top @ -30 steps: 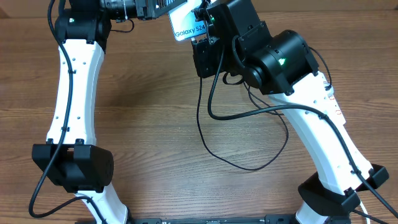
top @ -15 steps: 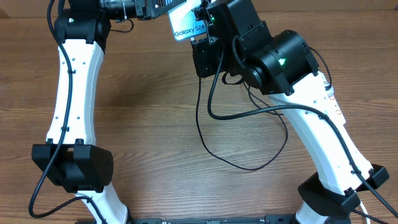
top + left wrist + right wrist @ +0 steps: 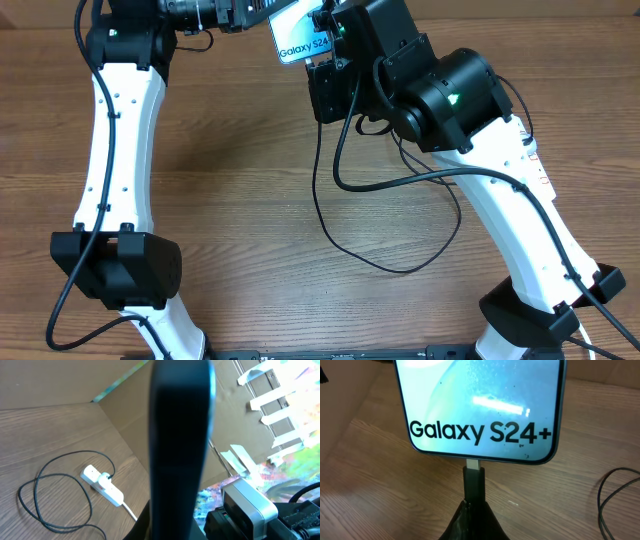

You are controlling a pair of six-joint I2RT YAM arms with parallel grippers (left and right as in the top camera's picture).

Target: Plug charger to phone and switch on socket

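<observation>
The right claw [image 3: 474,522] is pinched shut on the black connector of the charger [image 3: 473,485], which stands straight up out of its fingertips. Just above that grip, the connector's silver tip meets the bottom edge of the phone [image 3: 480,405] at its middle. A short piece of bare metal shows between the two, and how far the tip has gone in cannot be told. The phone's bright screen faces this claw, with "Galaxy S24+" reading across its lower part.

Below and behind the right claw, the charger's thin cable drops away and runs in a wide slack loop over the wooden tabletop [image 3: 250,200].

Beyond the phone, at its other end, the left claw [image 3: 262,14] is clamped shut on the phone and holds it up off the tabletop. From this claw's own camera the phone shows only as a dark upright slab close in front.

Far below and to the left of the left claw, the socket [image 3: 102,485] lies flat on the tabletop, its white cord [image 3: 129,511] trailing off, with loops of black cable around and beside it.
</observation>
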